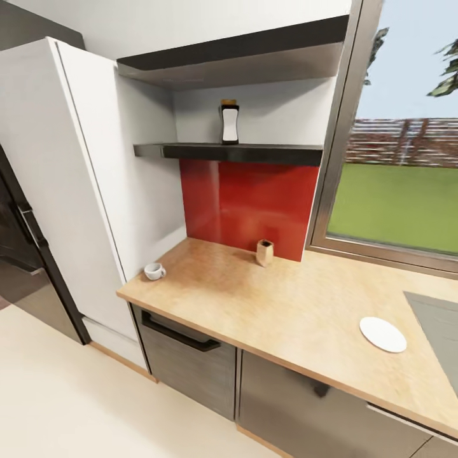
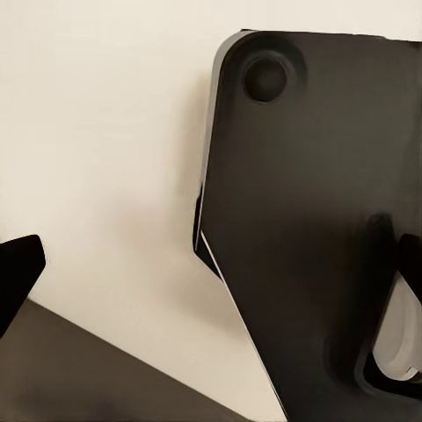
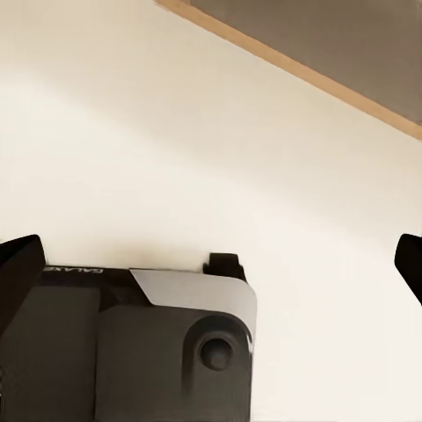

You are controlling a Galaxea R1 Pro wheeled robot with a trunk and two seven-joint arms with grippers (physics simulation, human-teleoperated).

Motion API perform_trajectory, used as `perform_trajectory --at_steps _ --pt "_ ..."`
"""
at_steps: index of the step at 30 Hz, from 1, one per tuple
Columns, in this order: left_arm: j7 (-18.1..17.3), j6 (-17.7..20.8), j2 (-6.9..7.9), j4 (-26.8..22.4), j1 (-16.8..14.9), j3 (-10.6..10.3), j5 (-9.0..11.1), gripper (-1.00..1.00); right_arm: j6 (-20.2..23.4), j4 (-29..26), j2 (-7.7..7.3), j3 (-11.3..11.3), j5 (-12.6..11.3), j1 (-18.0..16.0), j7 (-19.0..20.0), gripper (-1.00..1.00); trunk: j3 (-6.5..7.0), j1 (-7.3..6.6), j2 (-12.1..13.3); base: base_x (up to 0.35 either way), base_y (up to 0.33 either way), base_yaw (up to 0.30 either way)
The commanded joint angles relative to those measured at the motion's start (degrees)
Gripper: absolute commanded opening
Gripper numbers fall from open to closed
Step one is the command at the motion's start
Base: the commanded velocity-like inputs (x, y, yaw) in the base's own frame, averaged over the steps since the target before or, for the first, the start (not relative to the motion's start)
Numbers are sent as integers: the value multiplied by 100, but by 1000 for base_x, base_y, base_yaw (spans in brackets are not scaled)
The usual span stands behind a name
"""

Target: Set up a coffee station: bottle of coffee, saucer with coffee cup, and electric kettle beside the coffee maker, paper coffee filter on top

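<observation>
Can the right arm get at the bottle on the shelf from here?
Probably not yet. The bottle stands alone on the lower shelf with nothing in front of it, but the right gripper hangs low, facing the floor beside the robot's base. It must be raised first.

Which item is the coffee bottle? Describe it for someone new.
Find the red backsplash panel; directly above it runs a dark floating shelf. The small dark bottle with a white label and yellow cap stands upright there, alone on the shelf, unlike the items down on the counter.
</observation>
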Motion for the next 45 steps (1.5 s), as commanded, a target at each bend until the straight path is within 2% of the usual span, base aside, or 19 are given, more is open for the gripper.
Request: perform_trajectory --at_steps 1,13,18,22,25,28,32,37,40,43,45 --pt "-2 -10 -2 -11 3 10 47 100 27 -7 0 49 -47 -5 -7 100 -11 6 -11 235 265 0" --pt "-2 -10 -6 -11 1 4 47 100 43 -7 4 57 -43 -6 3 100 -11 6 -11 223 279 0" --pt "-10 -6 61 -69 -13 -35 0 100 88 41 7 49 -75 470 14 100 -5 6 -11 8 162 -76" --pt "-24 -4 88 -386 -13 -63 -46 100 82 40 8 41 -87 636 21 100 7 6 -11 1 18 -246" --pt "-33 -8 152 -847 -8 -77 -124 100 79 40 9 34 -94 735 26 100 11 6 -11 0 5 -281" --pt "-67 -9 290 -1441 -7 -82 -213 100 78 35 9 23 -104 850 27 100 13 6 -11 0 2 -293" --pt "-316 -9 427 -2164 -1 -61 -225 100 77 32 9 16 -174 1002 28 100 14 6 -11 0 1 -298" --pt "-934 -8 480 -3195 -5 -28 -201 100 77 36 10 14 -613 1118 28 100 14 6 -11 0 0 -300" --pt "-1219 29 483 -4178 -6 22 -179 100 77 30 14 14 -850 1138 28 100 14 6 -11 0 0 -300" --pt "-1302 64 480 -4846 -10 86 -127 100 77 25 18 14 -910 1142 23 100 14 6 -11 0 0 -300" --pt "-1338 92 468 -5688 -50 183 31 100 77 17 23 14 -943 1143 20 100 14 6 -11 0 0 -300"
